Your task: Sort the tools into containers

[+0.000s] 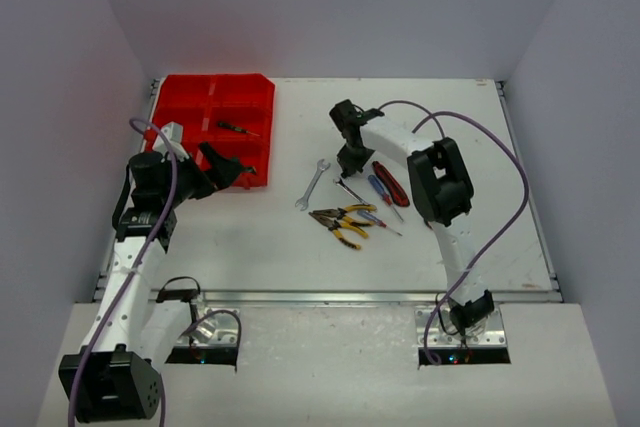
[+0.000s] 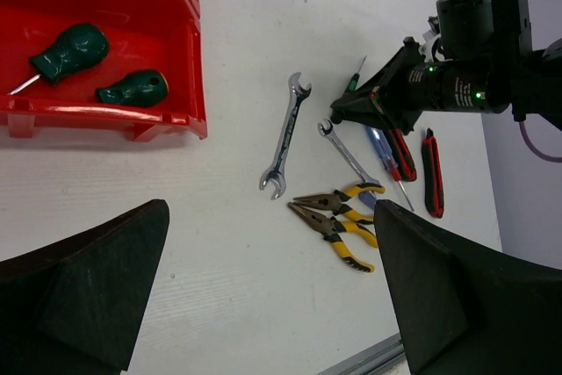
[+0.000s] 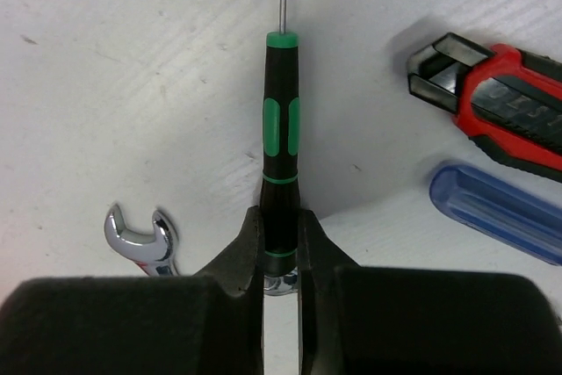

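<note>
**Covered and cropped around the right tool**

The green-black screwdriver loses its butt between the fingers of the right tool, and its tip leaves the frame ahead. Left of the tool, the wrench is half covered. To the right, the red cutter and blue handle are cropped.

No fully legible text anywhere.

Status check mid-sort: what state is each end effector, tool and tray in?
Right end effector: shut on green-black screwdriver.
Left end effector: open, empty.
Red tray: holds green stubby screwdrivers.
Large wrench: loose on table.
Pliers: loose on table.
Blue-handled screwdriver: loose on table.
</note>
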Controlling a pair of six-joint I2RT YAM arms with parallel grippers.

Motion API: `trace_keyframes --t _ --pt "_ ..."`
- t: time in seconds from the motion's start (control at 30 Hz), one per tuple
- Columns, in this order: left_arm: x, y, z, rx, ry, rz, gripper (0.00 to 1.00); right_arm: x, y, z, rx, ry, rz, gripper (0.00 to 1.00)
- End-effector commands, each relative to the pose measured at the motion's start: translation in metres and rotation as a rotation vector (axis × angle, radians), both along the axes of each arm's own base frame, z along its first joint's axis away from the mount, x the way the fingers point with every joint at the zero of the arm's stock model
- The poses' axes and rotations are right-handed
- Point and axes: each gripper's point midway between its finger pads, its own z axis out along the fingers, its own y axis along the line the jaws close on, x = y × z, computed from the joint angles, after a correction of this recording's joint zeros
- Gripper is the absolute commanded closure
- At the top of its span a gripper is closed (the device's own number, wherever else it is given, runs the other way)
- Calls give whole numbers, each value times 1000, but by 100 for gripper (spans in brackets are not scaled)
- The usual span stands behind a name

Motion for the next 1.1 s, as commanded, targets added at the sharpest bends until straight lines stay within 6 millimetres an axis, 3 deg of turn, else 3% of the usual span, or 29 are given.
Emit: trace_keyframes --t 0.0,0.13,0.2,0.27,0.3,0.4,0.43,0.53,0.67,0.77,0.8,0.87,1.0,1.03,1.07 --pt "5 -4 11 16 -54 -26 0 33 18 45 42 -169 87 100" --pt "4 -22 16 -51 -65 -108 0 38 38 109 83 -373 390 100" --pt "0 -42 26 -127 -103 -219 0 25 60 136 139 -506 599 100" --pt "-1 -62 33 -211 -99 -293 0 -22 92 170 363 -692 874 100" --pt "1 -71 40 -222 -124 -322 0 -40 103 177 454 -699 943 100" --pt "6 -112 56 -244 -177 -400 0 -112 110 214 701 -842 1139 100" --pt "6 -127 52 -252 -156 -437 0 -124 112 218 737 -837 1175 100" --pt "15 -149 62 -262 -168 -470 0 -162 117 235 825 -854 1280 100" --pt "19 -166 74 -300 -194 -481 0 -195 119 260 886 -906 1396 100" --pt "20 -174 81 -309 -214 -482 6 -211 119 273 908 -938 1444 100" --pt "20 -175 84 -311 -221 -485 10 -214 118 276 906 -946 1449 100" --pt "19 -176 91 -315 -244 -494 27 -216 119 275 894 -946 1463 100" --pt "15 -178 102 -318 -270 -515 88 -212 118 267 874 -927 1443 100" --pt "12 -179 103 -320 -276 -529 100 -211 119 268 873 -928 1439 100" --pt "9 -180 105 -321 -284 -545 100 -211 119 268 873 -928 1436 100"
